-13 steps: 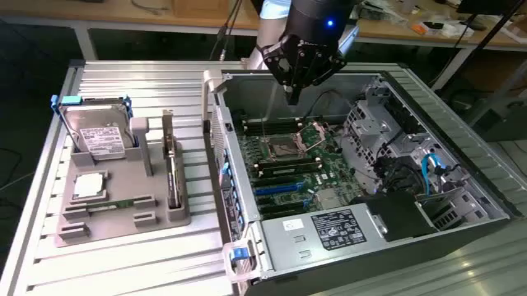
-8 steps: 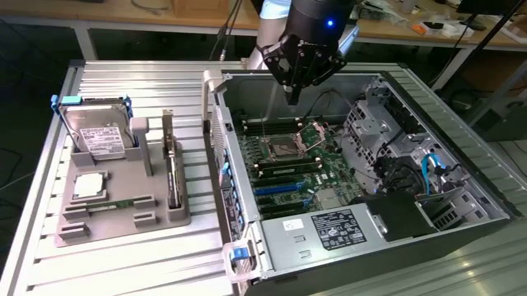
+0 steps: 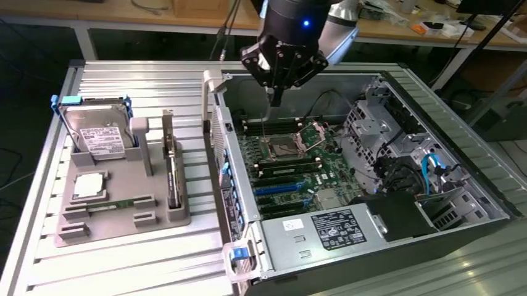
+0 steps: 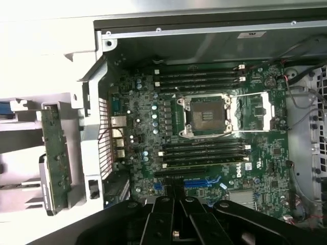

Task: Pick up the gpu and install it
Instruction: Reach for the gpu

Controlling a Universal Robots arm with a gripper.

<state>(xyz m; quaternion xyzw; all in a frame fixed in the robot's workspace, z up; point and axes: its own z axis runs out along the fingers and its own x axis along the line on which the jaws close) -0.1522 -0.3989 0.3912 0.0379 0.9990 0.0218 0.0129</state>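
Observation:
The gpu (image 3: 171,176) is a thin dark card standing on edge in the grey holder (image 3: 123,229) on the table, at the exterior view's left. It also appears in the wrist view as a narrow board (image 4: 55,161) beside the case wall. My gripper (image 3: 275,98) hangs above the open computer case (image 3: 461,185), over the far end of the motherboard (image 3: 288,166), well apart from the gpu. Its fingers (image 4: 164,224) are shut with nothing between them. Blue expansion slots (image 4: 202,182) lie on the motherboard just ahead of the fingertips.
In the same holder stand a silver hard drive (image 3: 97,132), a flat square chip (image 3: 89,185) and a slim green memory stick (image 3: 115,205). Drive cages and cables (image 3: 411,166) fill the case's right side. A power supply (image 3: 329,228) sits at its near end.

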